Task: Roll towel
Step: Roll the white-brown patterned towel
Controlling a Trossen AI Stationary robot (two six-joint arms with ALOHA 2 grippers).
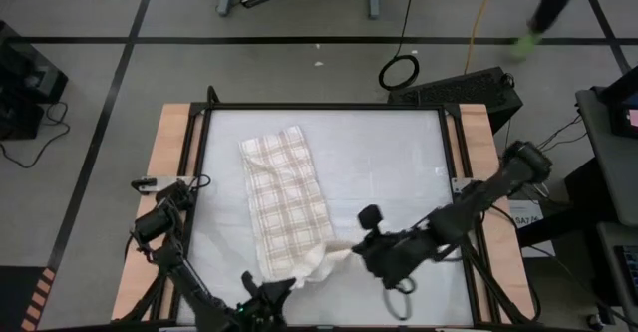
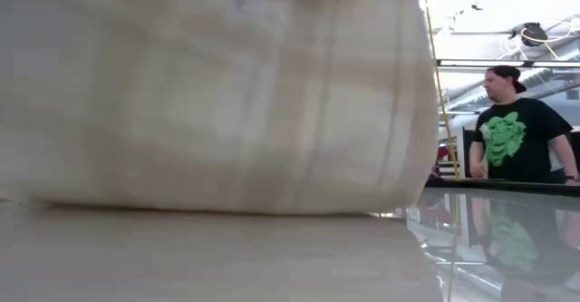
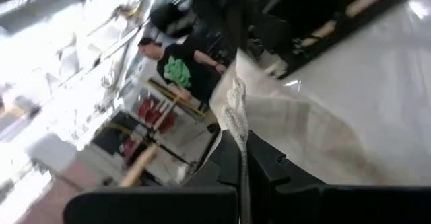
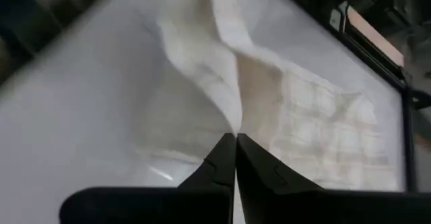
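Observation:
The towel [image 1: 287, 197], cream with a tan plaid grid, lies lengthwise on the white table, its far end flat. Its near end is raised between my two grippers. My left gripper [image 1: 271, 290] is at the table's near edge, shut on the towel's near left part. My right gripper [image 1: 361, 252] is to the right of the towel's near end, shut on the near right corner. In the low view the towel [image 2: 208, 93] fills most of the picture, its lower edge on the table. My left gripper [image 3: 241, 146] pinches a bunched bit of the towel's near edge [image 3: 236, 116] between its two fingers; a tuft sticks out past the fingertips. The fingers lie about level and come from the near side. The cloth falls away from them to the table. My right gripper [image 4: 236, 138] pinches the towel's near right corner [image 4: 232, 120] between its two fingertips, slanting down from the table's right side. The cloth rises in a ridge to the fingers, clear of the table there. The rest of the towel lies on the table.
A black frame [image 1: 319, 107] rims the white table, with wooden boards at both sides. Bare table top [image 1: 399, 172] lies to the right of the towel. Beyond the far edge stands a person [image 2: 521, 130] in a black shirt.

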